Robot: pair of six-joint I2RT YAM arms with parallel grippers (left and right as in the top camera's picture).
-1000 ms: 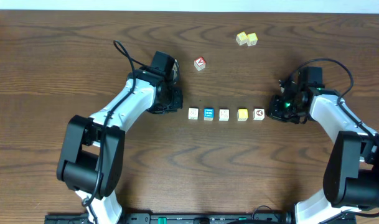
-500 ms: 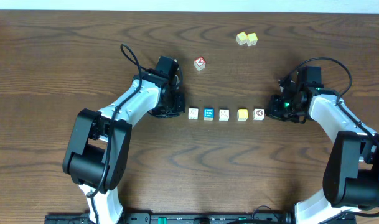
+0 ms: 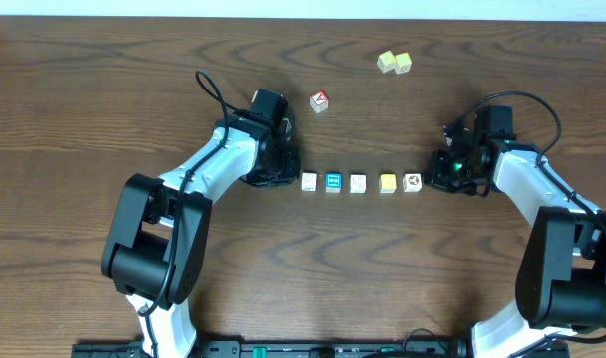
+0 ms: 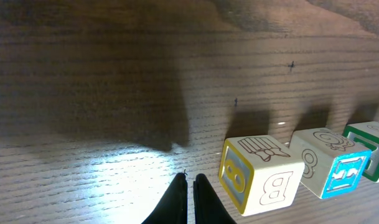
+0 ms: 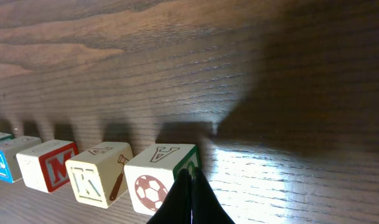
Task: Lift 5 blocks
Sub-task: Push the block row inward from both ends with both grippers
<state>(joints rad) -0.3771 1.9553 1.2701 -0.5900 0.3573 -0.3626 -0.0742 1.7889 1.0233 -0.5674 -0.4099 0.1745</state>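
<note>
I saw the five blocks (image 3: 358, 183) lined up mid-table (image 3: 84, 80), parallel to the near edge. My left gripper (image 3: 286, 175), jaws pressed together, sat just beside one end. My right gripper (image 3: 434, 180), also closed, sat beside the soccer-ball block (image 5: 153, 180) at the other.

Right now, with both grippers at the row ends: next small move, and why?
Probably ease the shut left gripper sideways onto the end block: a gap shows between them, while the shut right gripper appears against the soccer-ball block.
</note>
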